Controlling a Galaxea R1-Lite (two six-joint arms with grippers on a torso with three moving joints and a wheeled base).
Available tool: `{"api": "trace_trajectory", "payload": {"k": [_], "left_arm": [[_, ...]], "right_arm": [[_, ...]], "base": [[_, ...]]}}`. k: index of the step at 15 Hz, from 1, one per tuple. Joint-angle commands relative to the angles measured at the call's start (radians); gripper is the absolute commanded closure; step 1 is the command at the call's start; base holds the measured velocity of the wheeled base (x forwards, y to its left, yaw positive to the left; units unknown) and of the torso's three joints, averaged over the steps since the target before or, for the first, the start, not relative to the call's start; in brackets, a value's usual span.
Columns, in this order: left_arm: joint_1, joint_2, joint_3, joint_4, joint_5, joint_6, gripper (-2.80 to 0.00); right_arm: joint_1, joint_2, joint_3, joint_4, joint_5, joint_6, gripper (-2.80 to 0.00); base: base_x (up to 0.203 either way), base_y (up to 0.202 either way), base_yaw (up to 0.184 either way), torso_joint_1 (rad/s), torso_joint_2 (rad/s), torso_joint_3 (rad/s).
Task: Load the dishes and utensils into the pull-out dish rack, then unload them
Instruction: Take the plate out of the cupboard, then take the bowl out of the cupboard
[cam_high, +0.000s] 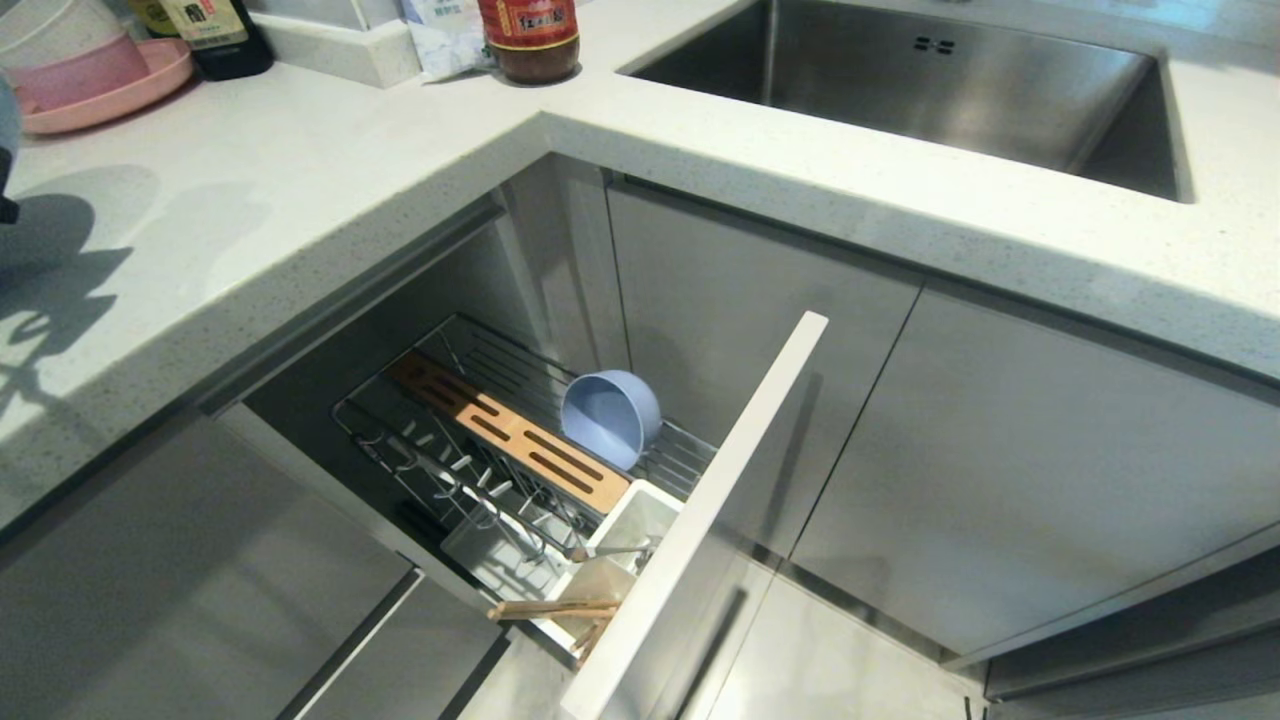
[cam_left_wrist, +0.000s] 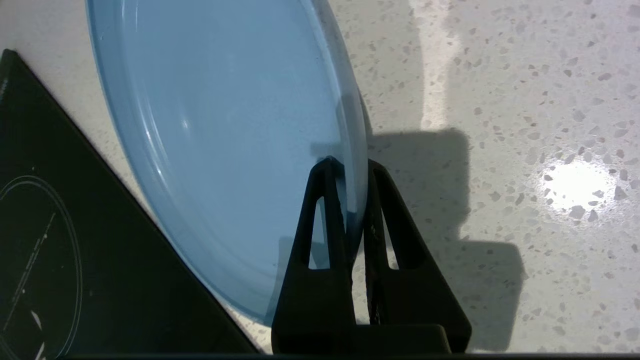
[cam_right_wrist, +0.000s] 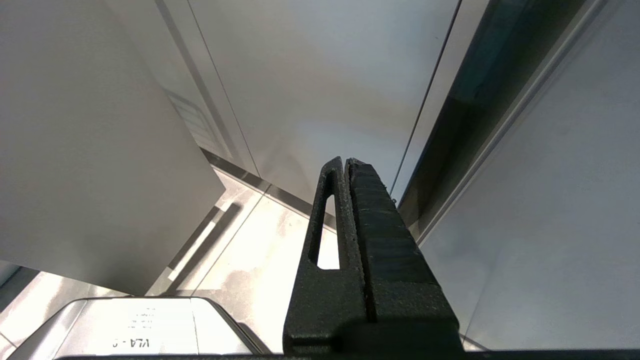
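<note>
One dish, the light blue plate (cam_left_wrist: 225, 150), hangs edge-on over the speckled surface (cam_left_wrist: 525, 100), its rim pinched between the left gripper (cam_left_wrist: 350, 172) fingers, likely so it can slot between prongs. Below, the pull-out dish rack (cam_high: 690, 530) holds the bowl (cam_high: 610, 415), spoon (cam_high: 610, 550) and chopsticks (cam_high: 550, 608). Right gripper (cam_right_wrist: 345, 162) hangs by the cabinets, fingers pressed together, empty.
</note>
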Motion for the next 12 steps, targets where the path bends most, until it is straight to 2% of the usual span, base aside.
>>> {"api": "trace_trajectory", "payload": {"k": [1,5,6,8,9,12], "left_arm": [[-0.001,0.006,0.000,0.004,0.002,0.002,-2.80],[-0.019,0.005,0.001,0.007,-0.026,0.003,-2.80],[-0.021,0.001,0.002,0.005,-0.051,0.003,-2.80],[-0.023,-0.022,0.003,0.015,-0.145,-0.012,-2.80],[-0.023,-0.046,0.013,0.021,-0.188,-0.039,-2.80],[-0.024,-0.135,0.061,0.023,-0.321,-0.215,-2.80]], "right_arm": [[0.000,-0.003,0.002,-0.001,0.000,0.000,0.00],[0.000,-0.002,0.002,-0.001,0.000,0.000,0.00],[0.000,-0.002,0.002,0.000,0.000,0.000,0.00],[0.000,-0.004,0.002,-0.001,0.000,0.000,0.00],[0.000,-0.002,0.002,-0.001,0.000,0.000,0.00],[0.000,-0.003,0.002,0.001,0.000,0.000,0.00]], "base": [[0.000,0.000,0.000,0.000,0.00,0.000],[0.000,0.000,0.000,0.000,0.00,0.000],[0.000,0.000,0.000,0.000,0.00,0.000],[0.000,0.000,0.000,0.000,0.00,0.000],[0.000,0.000,0.000,0.000,0.00,0.000],[0.000,0.000,0.000,0.000,0.00,0.000]]}}
